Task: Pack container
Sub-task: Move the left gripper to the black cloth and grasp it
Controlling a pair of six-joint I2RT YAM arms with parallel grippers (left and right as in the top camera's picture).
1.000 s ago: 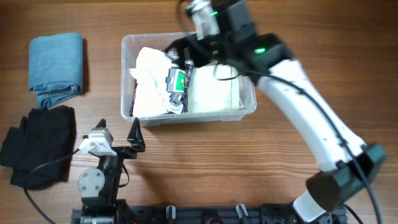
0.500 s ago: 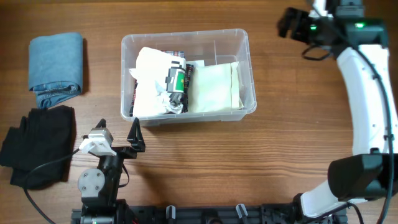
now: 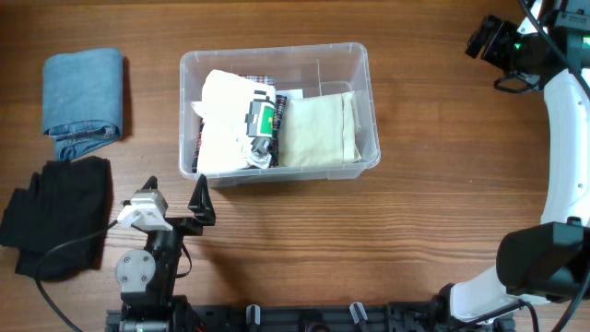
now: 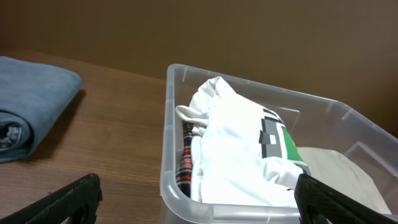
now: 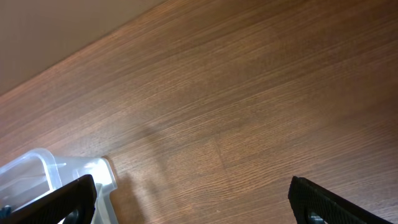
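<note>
Plastic body: the clear rectangular container (image 3: 277, 50), with rounded corners and a thick rim, sits upright at the far middle of the brown wooden table (image 3: 442, 203).
Load: a crumpled white garment with a green and black print (image 3: 226, 129) fills its left half, a flat folded cream cloth (image 3: 318, 129) fills the right, and a strip of plaid fabric (image 3: 265, 85) shows at the far side. Nothing rises much above the rim.
Handling: the container is probably light and fairly stiff. Its thin walls are likely to flex and its smooth sides to slip between the fingers. The contents are soft and will sag or shift if it tips.
Where to hold: the thick rim, best at the bare right end or the near long edge, clear of the cloth. A pinch on one side alone would likely tilt it.
Left gripper: the left gripper (image 3: 175, 184) rests near the container's near left corner, just short of touching. Its jaws are spread wide and hold nothing.
Right gripper: the right gripper (image 3: 481, 39) is at the far right, well apart from the container. Its jaws are also spread wide and empty.
Waiting cloth: a folded blue denim piece (image 3: 83, 97) lies at the far left, and a black cloth heap (image 3: 55, 217) lies nearer, just beside it.
</note>
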